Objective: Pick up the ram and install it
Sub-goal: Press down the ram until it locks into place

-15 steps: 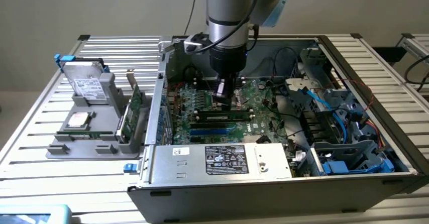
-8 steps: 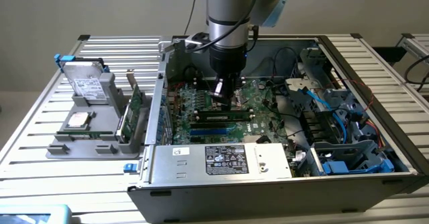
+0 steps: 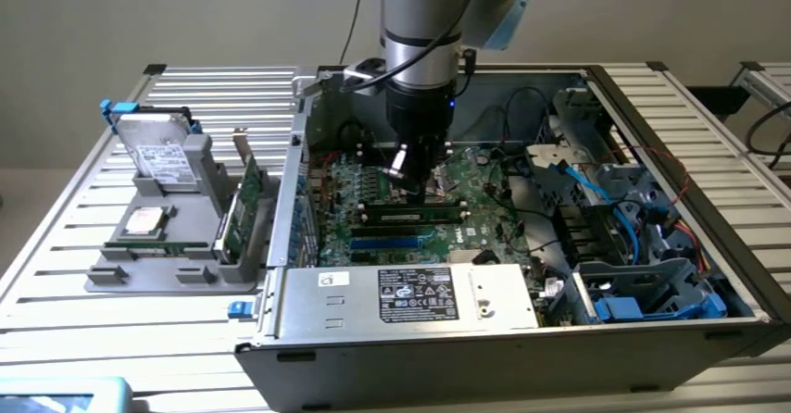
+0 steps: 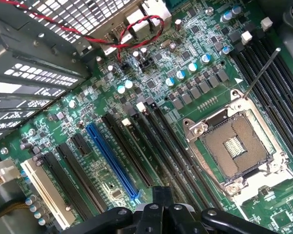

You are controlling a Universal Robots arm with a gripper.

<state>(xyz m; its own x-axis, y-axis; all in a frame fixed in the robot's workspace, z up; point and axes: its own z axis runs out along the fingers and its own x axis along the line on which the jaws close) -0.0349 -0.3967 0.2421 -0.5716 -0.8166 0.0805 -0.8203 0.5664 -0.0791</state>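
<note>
We see the ram (image 3: 413, 216) lying in a slot on the motherboard (image 3: 370, 191) inside the case (image 3: 495, 339), tool (image 3: 409, 174) just above it, so little seems left, and the tool is shut and empty.

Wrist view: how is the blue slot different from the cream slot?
The blue slot is bright blue, while the cream slot is pale. The blue slot looks thinner and the cream slot wider. The cream slot sits at the board's edge, and the blue slot lies further in, between black slots. Both sit on the green board and slant the same way.
</note>
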